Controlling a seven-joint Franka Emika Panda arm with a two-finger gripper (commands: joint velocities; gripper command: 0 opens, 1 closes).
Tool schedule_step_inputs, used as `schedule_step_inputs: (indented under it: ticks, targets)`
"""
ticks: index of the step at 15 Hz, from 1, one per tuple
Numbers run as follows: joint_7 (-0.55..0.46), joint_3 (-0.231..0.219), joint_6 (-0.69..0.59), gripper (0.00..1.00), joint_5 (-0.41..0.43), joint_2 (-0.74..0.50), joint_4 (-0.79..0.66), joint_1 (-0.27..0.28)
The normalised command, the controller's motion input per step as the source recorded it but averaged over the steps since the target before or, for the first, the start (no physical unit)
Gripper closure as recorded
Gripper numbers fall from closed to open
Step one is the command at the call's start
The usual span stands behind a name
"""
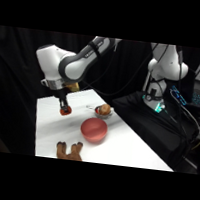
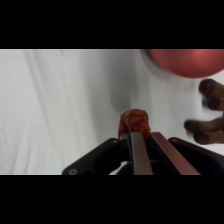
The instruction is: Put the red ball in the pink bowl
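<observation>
The red ball [image 2: 134,121] is small and red-orange and sits clamped between my gripper's fingers [image 2: 135,145]. In the side view the gripper [image 1: 64,110] hangs just above the white table at its left part, with the red ball [image 1: 64,111] at its tip. The pink bowl [image 1: 93,129] stands on the table to the right of the gripper and nearer the front. In the wrist view the pink bowl [image 2: 186,61] shows at the top right, cut by the picture's edge.
A small silvery bowl [image 1: 100,114] holding a tan-and-white roundish object [image 1: 104,109] stands behind the pink bowl. A brown plush toy [image 1: 69,151] lies at the table's front edge; its dark limbs [image 2: 207,112] show at the right of the wrist view.
</observation>
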Motion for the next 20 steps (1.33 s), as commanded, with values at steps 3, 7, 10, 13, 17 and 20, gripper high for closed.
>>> schedule_step_inputs:
  ticks: [3,7,10,13,17,20]
  targets:
    - [-0.04,0.052,-0.07,0.95,-0.077,-0.54,-0.51,0.091]
    - [-0.02,0.076,0.06,0.95,-0.074,-0.60,-0.69,0.117]
    - [0.07,0.067,0.17,0.95,-0.117,-0.60,-0.76,0.142]
    - [0.12,0.065,0.22,0.95,-0.106,-0.53,-0.69,0.113]
    - [0.14,0.052,0.44,0.96,-0.132,-0.39,-0.60,0.080]
    - [0.21,0.012,0.57,0.96,-0.193,-0.17,-0.45,0.057]
